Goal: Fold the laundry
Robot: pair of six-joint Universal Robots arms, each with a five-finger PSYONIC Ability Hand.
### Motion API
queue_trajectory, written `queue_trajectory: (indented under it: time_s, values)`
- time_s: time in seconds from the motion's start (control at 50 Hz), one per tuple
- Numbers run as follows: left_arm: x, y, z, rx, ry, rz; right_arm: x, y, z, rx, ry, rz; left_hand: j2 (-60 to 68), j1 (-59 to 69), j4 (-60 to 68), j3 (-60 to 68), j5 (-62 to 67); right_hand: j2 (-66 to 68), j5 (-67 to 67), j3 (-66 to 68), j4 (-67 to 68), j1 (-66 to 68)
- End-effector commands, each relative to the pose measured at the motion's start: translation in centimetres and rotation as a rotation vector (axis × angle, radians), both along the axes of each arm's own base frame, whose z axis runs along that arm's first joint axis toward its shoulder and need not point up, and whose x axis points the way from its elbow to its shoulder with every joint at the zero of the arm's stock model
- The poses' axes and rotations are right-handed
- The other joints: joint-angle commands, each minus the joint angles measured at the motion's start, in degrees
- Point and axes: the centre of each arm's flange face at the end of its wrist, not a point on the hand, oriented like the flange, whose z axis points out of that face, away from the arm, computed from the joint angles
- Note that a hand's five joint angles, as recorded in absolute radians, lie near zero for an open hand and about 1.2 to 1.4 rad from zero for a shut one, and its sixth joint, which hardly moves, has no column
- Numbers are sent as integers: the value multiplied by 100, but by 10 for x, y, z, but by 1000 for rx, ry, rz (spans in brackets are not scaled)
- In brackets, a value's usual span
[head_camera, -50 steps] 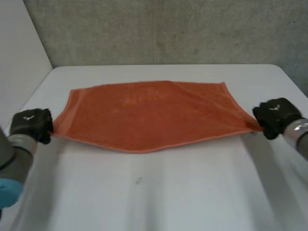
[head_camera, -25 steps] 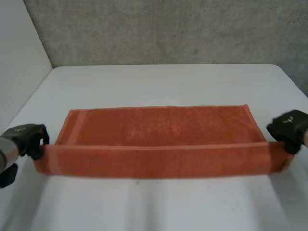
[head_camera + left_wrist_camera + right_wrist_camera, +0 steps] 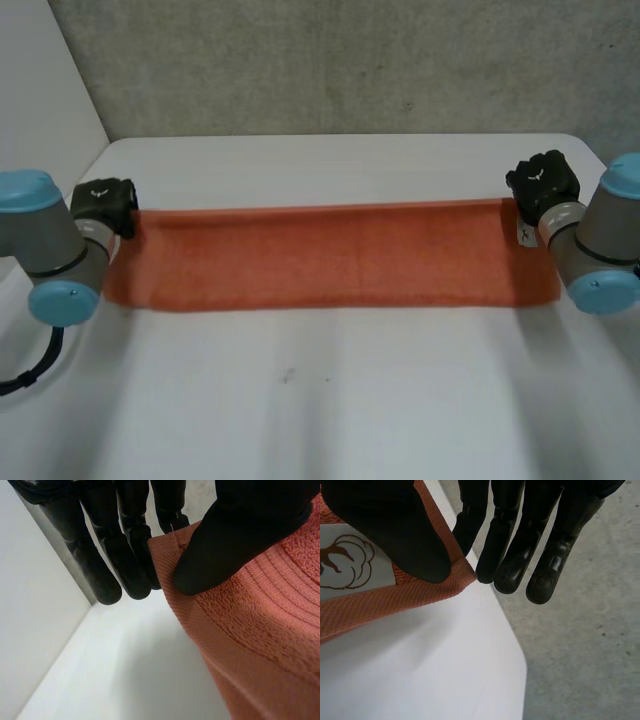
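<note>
Orange towel point(image 3: 320, 255) in both hands' point(image 3: 103, 198) point(image 3: 543, 182) pinch

Ends of the orange towel point(image 3: 330, 255) lie partly behind the left arm point(image 3: 50, 245) and right arm point(image 3: 605, 230); its label point(image 3: 370, 577) is cut off.

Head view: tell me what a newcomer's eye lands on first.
The orange towel lies drawn out as a long band across the white table. At each end a black robot hand pinches a far corner: the left robot hand and the right robot hand, beside a white label.
</note>
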Motion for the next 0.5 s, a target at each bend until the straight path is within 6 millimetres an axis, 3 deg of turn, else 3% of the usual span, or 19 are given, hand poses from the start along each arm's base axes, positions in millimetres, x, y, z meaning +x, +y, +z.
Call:
queue_trajectory:
  time_s: [0.02,0.04,0.06,0.08,0.1,0.18,0.22,0.24,0.28,0.3,0.38,0.4,0.44,0.5]
  values:
    - [-7,-11,-6,-75,9,-22,7,-13,-14,-24,-3,6,1018,1137,1028,1027,1053,-1661,-1611,-1698,-1726,-525]
    - [-12,-11,-8,-89,12,-45,11,-13,-16,-27,-3,10,-129,-9,-119,-120,-93,-5774,-5724,-5811,-5839,-4638]
    - [-16,-9,-9,-99,15,-66,15,-11,-18,-25,-3,16,-4421,-4301,-4411,-4411,-4385,-5774,-5724,-5811,-5839,-4638]
    - [-17,-9,-9,-99,15,-66,15,-11,-18,-25,-3,16,-4464,-4344,-4453,-4454,-4428,-5774,-5724,-5811,-5839,-4638]
    - [-20,-7,-10,-104,15,-86,16,-11,-16,-30,-9,10,-5713,-5593,-5703,-5703,-5677,-5774,-5724,-5811,-5839,-4638]
    - [-26,-2,-8,-119,19,-115,16,-9,-4,-44,-40,-10,-5982,-5863,-5972,-5973,-5947,-5774,-5724,-5811,-5839,-4638]
    - [-28,2,6,-151,23,-121,11,-2,17,-49,-112,-26,-5982,-5863,-5972,-5973,-5947,-5774,-5724,-5811,-5839,-4638]
    - [-28,2,6,-151,23,-121,11,-2,17,-49,-112,-26,-5982,-5863,-5972,-5973,-5947,-5774,-5724,-5811,-5839,-4638]
    - [-27,8,20,-167,26,-114,8,10,39,-49,-189,-28,-5982,-5863,-5972,-5973,-5947,-5774,-5724,-5811,-5839,-4638]
    - [-27,8,20,-167,26,-114,8,10,39,-49,-190,-28,-5982,-5863,-5972,-5973,-5947,-5774,-5724,-5811,-5839,-4638]
    - [-25,23,38,-169,29,-115,3,35,71,-46,-271,-24,-5982,-5863,-5972,-5973,-5947,-5774,-5724,-5811,-5839,-4638]
    - [-25,23,38,-169,29,-115,3,35,71,-46,-272,-24,-5982,-5863,-5972,-5973,-5947,-5774,-5724,-5811,-5839,-4638]
    - [-22,39,46,-158,39,-116,1,55,82,-25,-298,-5,-5982,-5863,-5972,-5973,-5947,-5774,-5724,-5811,-5839,-4638]
    - [-21,48,50,-152,39,-119,-2,71,78,28,-295,23,-5982,-5863,-5972,-5973,-5947,-5737,-5687,-5774,-5802,-4601]
